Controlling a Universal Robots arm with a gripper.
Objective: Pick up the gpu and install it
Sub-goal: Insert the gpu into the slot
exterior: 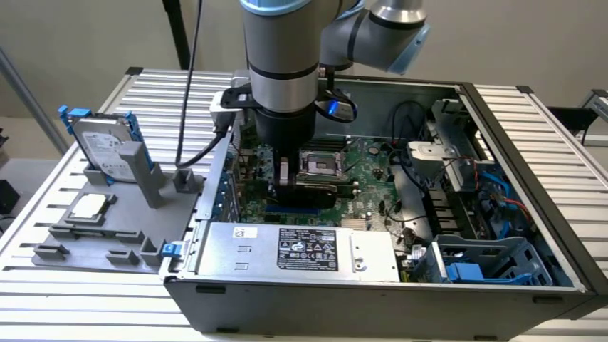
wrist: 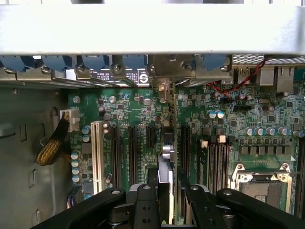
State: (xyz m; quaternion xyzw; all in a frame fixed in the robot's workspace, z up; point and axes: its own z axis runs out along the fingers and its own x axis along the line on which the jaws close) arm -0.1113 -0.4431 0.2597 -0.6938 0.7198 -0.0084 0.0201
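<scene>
GPU [wrist: 165,179] is edge-on, pinched in the closed gripper [wrist: 167,200] just above the motherboard [wrist: 209,124] slots inside the case [exterior: 380,285]; I'd keep it vertical, bracket toward the rear wall, aligned over one slot, then press evenly.

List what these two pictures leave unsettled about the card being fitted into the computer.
- Exterior view: the gpu and gripper are in sight, but not whether the card is seated.
- Wrist view: the gpu stands edge-on between the fingers; whether it is seated in a motherboard slot cannot be told.
</scene>
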